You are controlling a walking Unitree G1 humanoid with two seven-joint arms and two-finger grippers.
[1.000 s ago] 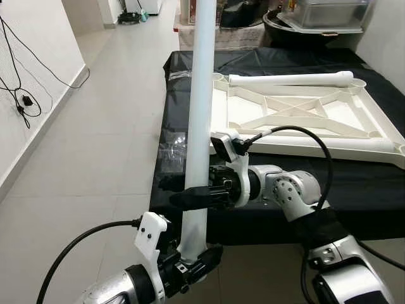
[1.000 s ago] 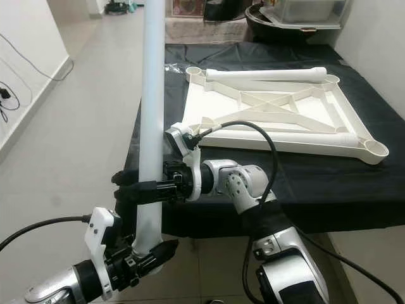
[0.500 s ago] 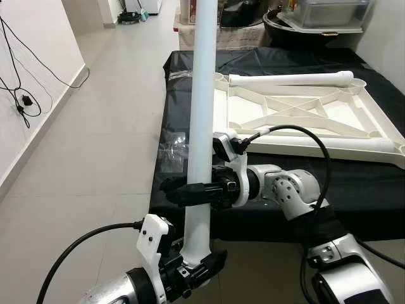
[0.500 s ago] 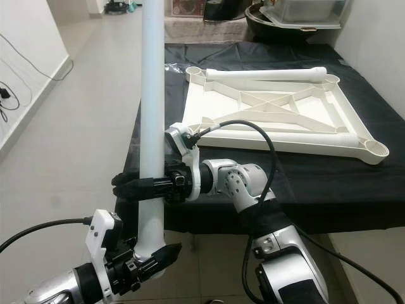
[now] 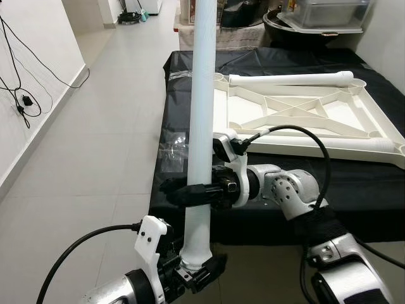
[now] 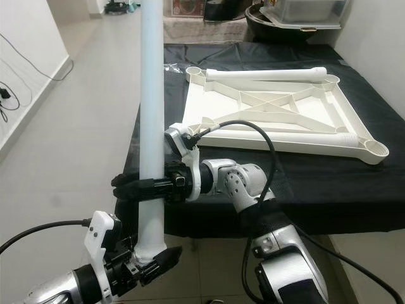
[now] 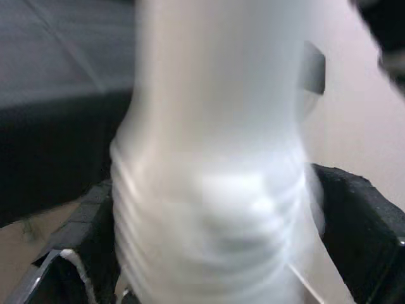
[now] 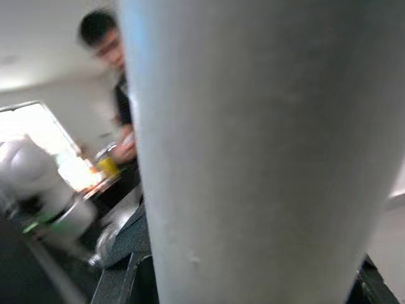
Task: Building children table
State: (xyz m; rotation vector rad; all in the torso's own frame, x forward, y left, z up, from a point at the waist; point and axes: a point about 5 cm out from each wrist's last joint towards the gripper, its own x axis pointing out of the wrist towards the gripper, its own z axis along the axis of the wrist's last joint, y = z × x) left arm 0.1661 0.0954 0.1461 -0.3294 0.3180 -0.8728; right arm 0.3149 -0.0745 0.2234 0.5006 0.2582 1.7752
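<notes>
A tiled floor (image 5: 95, 145) runs along the left of a table draped in black cloth (image 5: 354, 183), with a white wall and dangling cables (image 5: 19, 82) further left.

Nearest the camera, the left gripper (image 5: 197, 273) is open loosely around the threaded bottom end of a white table leg (image 5: 201, 126), which stands almost upright just off the table's near left corner. In the left wrist view the ribbed end of the leg sits blurred between the two black fingers (image 7: 354, 228).

Above it, the right gripper (image 5: 180, 192) reaches across from the right and is closed around the same leg at mid height, its fingers wrapped on either side. A black cable loops from that arm's wrist. The right wrist view is close against the leg, with a person (image 8: 111, 57) blurred behind.

On the cloth lies a crinkled clear plastic bag (image 5: 171, 152) near the left edge. Beyond it the white tabletop (image 5: 304, 120) lies underside up, cross ribs showing, with another leg (image 5: 291, 79) lying along its far edge. Furthest back stand a clear bin (image 5: 329, 12) and dark clutter.
</notes>
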